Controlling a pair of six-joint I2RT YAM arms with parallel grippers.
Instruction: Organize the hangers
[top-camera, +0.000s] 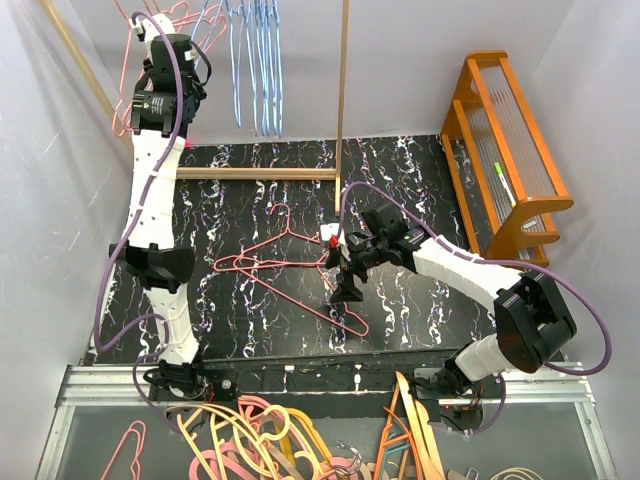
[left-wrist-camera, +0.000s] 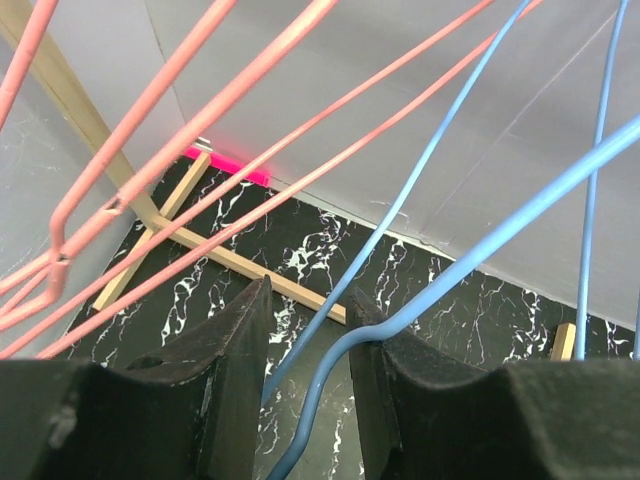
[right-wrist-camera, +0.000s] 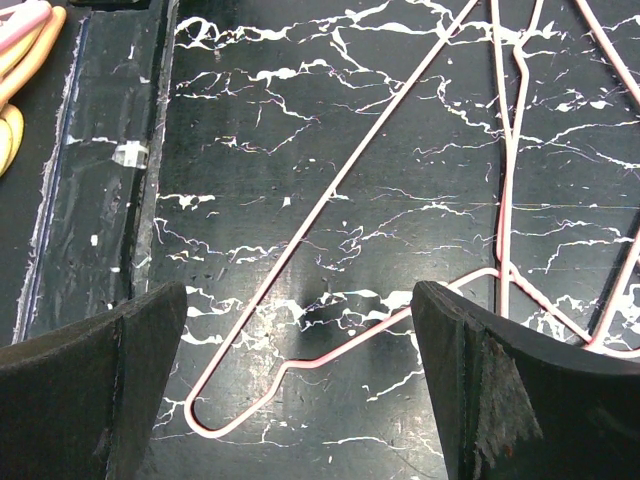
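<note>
l claw (left-wrist-camera: 308, 295) narrow, blue hanger (left-wrist-camera: 500, 247) in gap; r claw (right-wrist-camera: 298, 300) wide over pink hangers (right-wrist-camera: 347, 180).

A robot lab's test booth.

I work boxed in by plain white panels (top-camera: 420, 70), over a black marble-patterned surface (top-camera: 420, 190). On it stand a bare wooden rail frame (top-camera: 343, 110) hung with wire hangers (top-camera: 258, 70) and an orange wooden rack (top-camera: 505, 150). My left arm (top-camera: 155, 190) and right arm (top-camera: 470, 270) are bolted by a metal rail (top-camera: 100, 385) at the near edge, and purple cables (top-camera: 597, 330) trail along both.
</note>
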